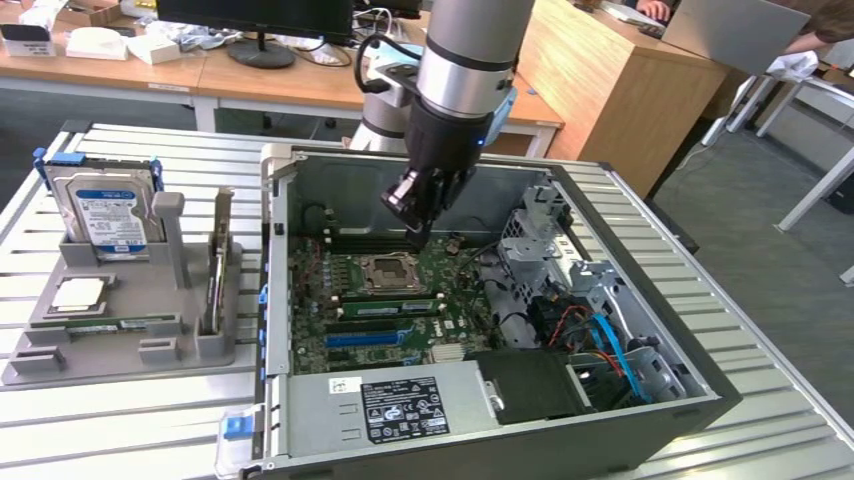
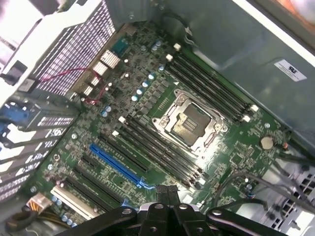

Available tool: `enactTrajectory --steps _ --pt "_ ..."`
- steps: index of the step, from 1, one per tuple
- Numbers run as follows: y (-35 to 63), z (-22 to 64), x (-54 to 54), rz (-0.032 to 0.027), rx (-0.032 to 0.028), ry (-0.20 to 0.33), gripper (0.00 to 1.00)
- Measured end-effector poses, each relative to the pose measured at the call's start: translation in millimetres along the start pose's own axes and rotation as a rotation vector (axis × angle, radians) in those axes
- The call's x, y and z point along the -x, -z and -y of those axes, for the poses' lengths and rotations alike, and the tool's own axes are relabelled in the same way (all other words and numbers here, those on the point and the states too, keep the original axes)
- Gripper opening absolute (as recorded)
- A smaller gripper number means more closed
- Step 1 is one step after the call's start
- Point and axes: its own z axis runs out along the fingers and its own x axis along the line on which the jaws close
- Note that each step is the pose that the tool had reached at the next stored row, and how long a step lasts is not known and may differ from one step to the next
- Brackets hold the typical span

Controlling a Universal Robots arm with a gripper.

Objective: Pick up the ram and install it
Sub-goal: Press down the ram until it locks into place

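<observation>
1. Hovering inside the open computer case point(image 1: 694, 385), the arm has its jaws point(image 1: 418, 240) low over the motherboard point(image 1: 461, 268), just beyond the square processor socket point(image 1: 388, 268) as the exterior view sees it.
2. The jaws point(image 2: 166, 192) are pressed fully together and grip nothing; in the wrist view the dark fingertips meet above the green board point(image 2: 246, 147).
3. The ram point(image 1: 107, 323) lies flat in the front recess of the grey holder point(image 1: 200, 350), out on the slatted worktop point(image 1: 120, 420), at the exterior view's left and well apart from the jaws.
4. A blue-framed hard drive point(image 1: 104, 212) stands upright at the back of that holder.
5. Inside the case, a green strip with pale patches point(image 1: 387, 308) sits among the memory slots just in front of the socket; whether it is a seated stick, I cannot tell.
6. From the wrist view, the long blue slot point(image 2: 115, 164) runs beside rows of dark memory slots point(image 2: 157, 147), with the metal socket point(image 2: 189, 123) between two banks of them.
</observation>
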Motion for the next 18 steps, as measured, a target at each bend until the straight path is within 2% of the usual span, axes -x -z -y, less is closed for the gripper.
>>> enactTrajectory --steps 18 --pt "-1.6 -0.6 -1.0 0.0074 -0.011 -0.265 0.1"
